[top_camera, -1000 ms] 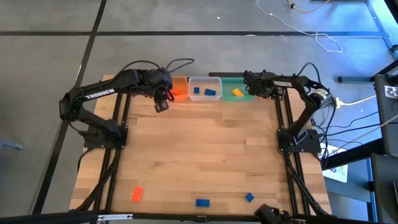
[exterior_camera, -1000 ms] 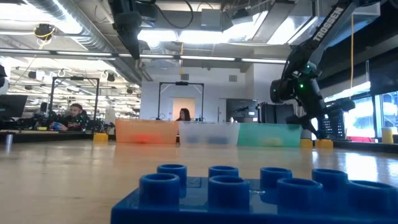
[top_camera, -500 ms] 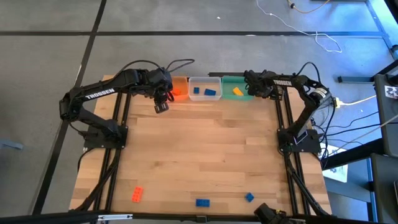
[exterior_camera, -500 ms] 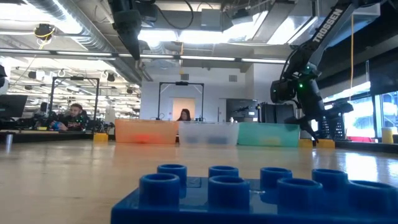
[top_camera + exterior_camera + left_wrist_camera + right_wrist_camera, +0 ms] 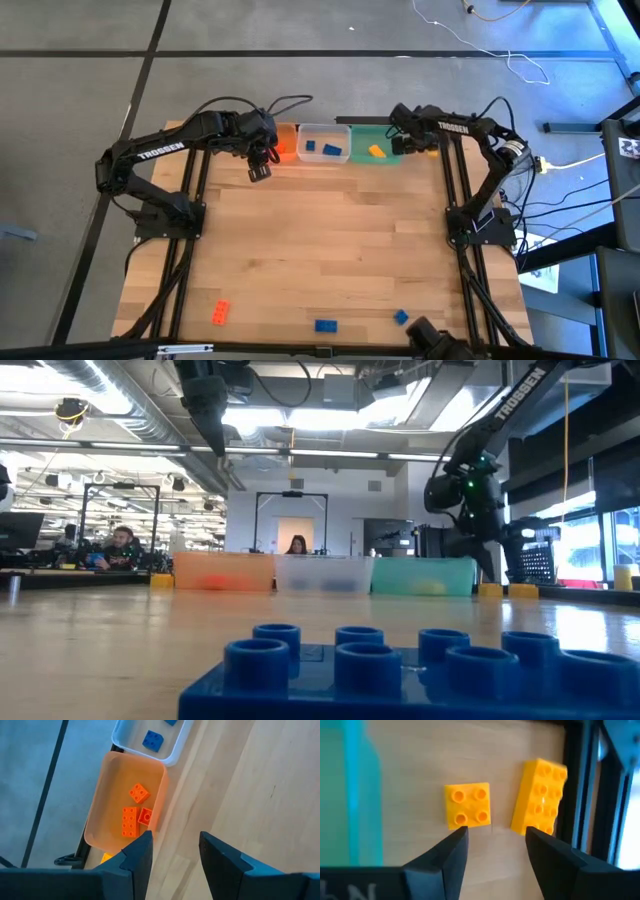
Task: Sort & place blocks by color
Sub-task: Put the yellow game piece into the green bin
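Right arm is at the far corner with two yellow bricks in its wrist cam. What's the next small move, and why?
Probably nudge the right gripper sideways to centre on the square yellow brick. Its open, empty fingers now straddle the gap between that brick and the longer yellow brick, so descending here might catch both. The green tub is close by. The left gripper waits open by the orange tub.

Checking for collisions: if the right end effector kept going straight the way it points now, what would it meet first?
Probably the wood tabletop between two loose yellow bricks, the square one and the long one. The open end effector points between them; depth is unclear.
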{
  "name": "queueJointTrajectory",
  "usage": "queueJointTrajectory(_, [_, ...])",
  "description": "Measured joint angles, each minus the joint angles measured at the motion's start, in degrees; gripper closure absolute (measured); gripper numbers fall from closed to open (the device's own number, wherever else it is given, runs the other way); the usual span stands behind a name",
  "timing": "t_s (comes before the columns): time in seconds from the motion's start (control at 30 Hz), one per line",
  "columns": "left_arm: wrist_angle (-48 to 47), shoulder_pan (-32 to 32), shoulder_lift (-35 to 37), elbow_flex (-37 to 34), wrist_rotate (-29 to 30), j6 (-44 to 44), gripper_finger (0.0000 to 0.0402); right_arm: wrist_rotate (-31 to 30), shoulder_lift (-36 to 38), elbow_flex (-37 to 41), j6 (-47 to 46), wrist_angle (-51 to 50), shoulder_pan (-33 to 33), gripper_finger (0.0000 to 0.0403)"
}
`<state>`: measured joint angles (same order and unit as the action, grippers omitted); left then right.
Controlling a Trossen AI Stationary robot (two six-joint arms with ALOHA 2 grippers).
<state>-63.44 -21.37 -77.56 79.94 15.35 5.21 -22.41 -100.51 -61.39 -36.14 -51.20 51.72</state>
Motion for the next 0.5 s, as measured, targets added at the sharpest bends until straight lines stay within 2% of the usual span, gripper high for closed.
queueJointTrajectory(0.1, [0.0, 0.0, 0.0, 0.0, 0.0, 0.0, 0.0250, 0.0, 0.0, -0.4, 7.4, 1.9, 0.7, 0.0203])
queueJointTrajectory(0.3, [0.0, 0.0, 0.0, 0.0, 0.0, 0.0, 0.0250, 0.5, 0.0, -0.2, 8.6, 9.6, 3.7, 0.0203])
queueJointTrajectory(0.5, [0.0, 0.0, 0.0, 0.0, 0.0, -0.1, 0.0250, 10.0, 0.0, -0.2, 3.5, 9.9, 7.3, 0.0203])
